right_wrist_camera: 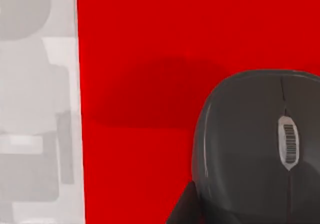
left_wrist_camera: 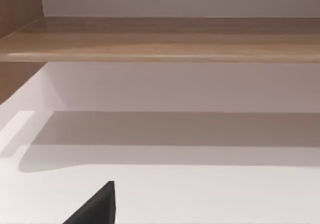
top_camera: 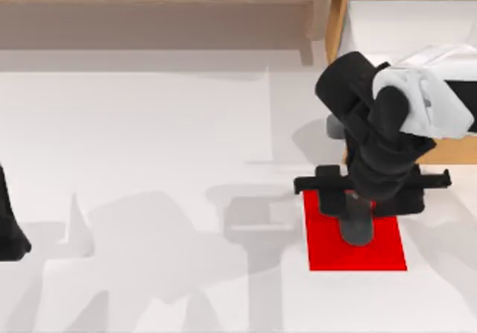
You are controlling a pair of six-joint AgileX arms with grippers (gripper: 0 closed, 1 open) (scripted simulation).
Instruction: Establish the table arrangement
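Red mat lies on the white counter at its right side, the right pincer above it holding a dark grey computer mouse. Recommend lowering squarely onto the mat's middle before release. Left pincer is parked at left; spread cannot be told.

table | broad flat tabletop | plain matte white, unmarked | lies level, spanning the top view from left edge to right edge
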